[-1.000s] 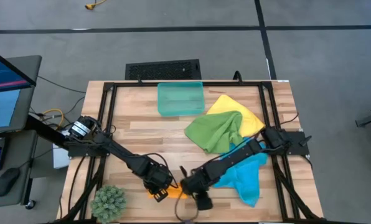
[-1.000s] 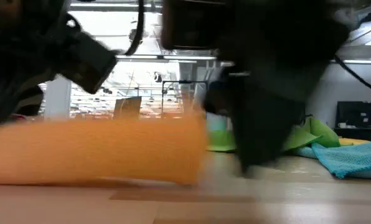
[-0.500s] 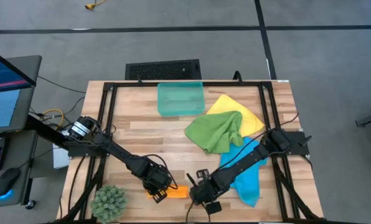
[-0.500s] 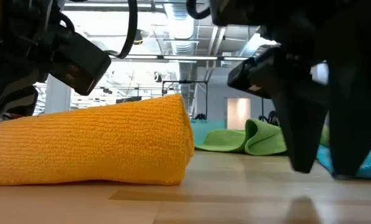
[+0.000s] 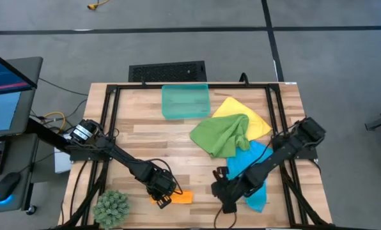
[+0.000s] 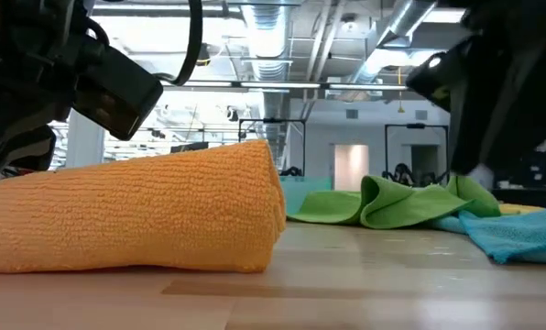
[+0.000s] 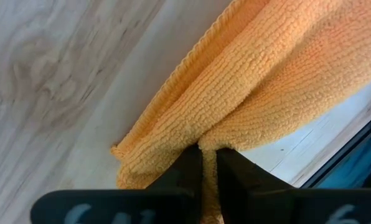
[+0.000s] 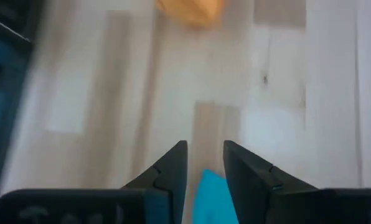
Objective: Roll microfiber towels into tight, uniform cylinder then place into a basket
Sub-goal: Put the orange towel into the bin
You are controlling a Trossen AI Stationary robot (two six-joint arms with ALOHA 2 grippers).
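Observation:
The orange towel point(image 5: 179, 197), rolled into a thick cylinder point(image 6: 136, 215), lies near the table's front edge. My left gripper point(image 5: 162, 191) is shut on its left end. My right gripper point(image 5: 218, 191) hovers to the roll's right with a gap between its fingers point(image 8: 205, 165). It is over the near corner of the blue towel point(image 5: 257, 185). A blue tip point(image 8: 207, 193) shows between the fingers, and I cannot tell whether they touch it. The green towel point(image 5: 222, 135) lies crumpled on the yellow towel point(image 5: 257, 115). The teal basket point(image 5: 165, 102) stands at the far edge. My left gripper pinches a fold point(image 7: 204, 140) at the orange roll's left end between its two fingers point(image 7: 188, 171). It comes steeply from above, slanting from the table's left. The roll lies along its whole length on the table.
A spiky green plant ball point(image 5: 112, 207) sits at the near left corner, close to my left arm. Black frame rails point(image 5: 110, 115) run along the table's sides. Bare wood shows between the roll and the basket.
My right gripper has left the orange roll's right end. It has gone toward the table's right edge, rising a little and turning, and is now over the blue towel's near corner. The roll has stayed lying on the table in my left gripper.

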